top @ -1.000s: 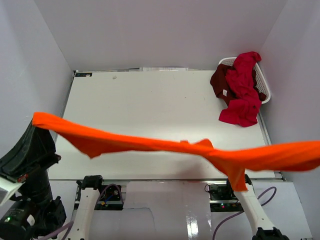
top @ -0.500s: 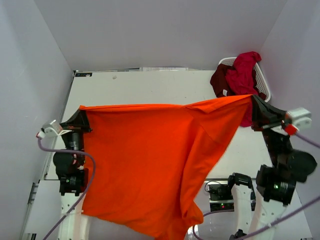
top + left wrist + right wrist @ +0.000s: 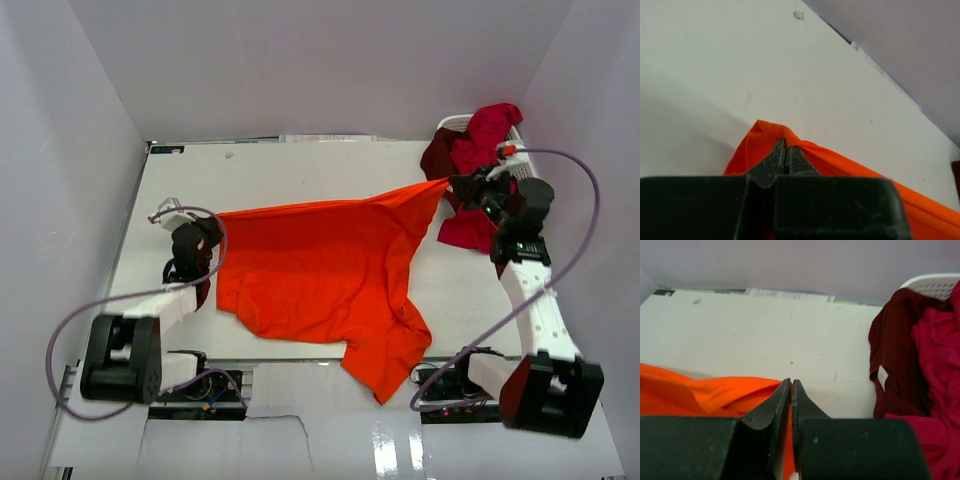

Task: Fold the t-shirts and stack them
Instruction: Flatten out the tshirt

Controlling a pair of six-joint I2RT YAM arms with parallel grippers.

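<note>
You have one orange t-shirt spread across the middle of the white table in the top view. It is soft, matte cloth, rumpled into shallow folds. Its upper edge is drawn in a nearly straight line from centre left to upper right, and a narrow tongue of it reaches past the table's edge at lower centre.

Your left gripper is pinched tight on the left corner of that edge. Your right gripper is pinched tight on the right corner. Each has the cloth nipped between its fingertips with no gap showing.

There are three shirts in all. The crimson shirt and the maroon shirt lie crumpled together at the upper right, draped over one white lattice basket.

The left wrist view shows what the top view cannot: the dark, pointed fingers of the left gripper meet on a small raised peak of orange fabric. The right wrist view shows the right gripper closed over the orange hem. On its right side you can see a small white tag on the maroon shirt.
</note>
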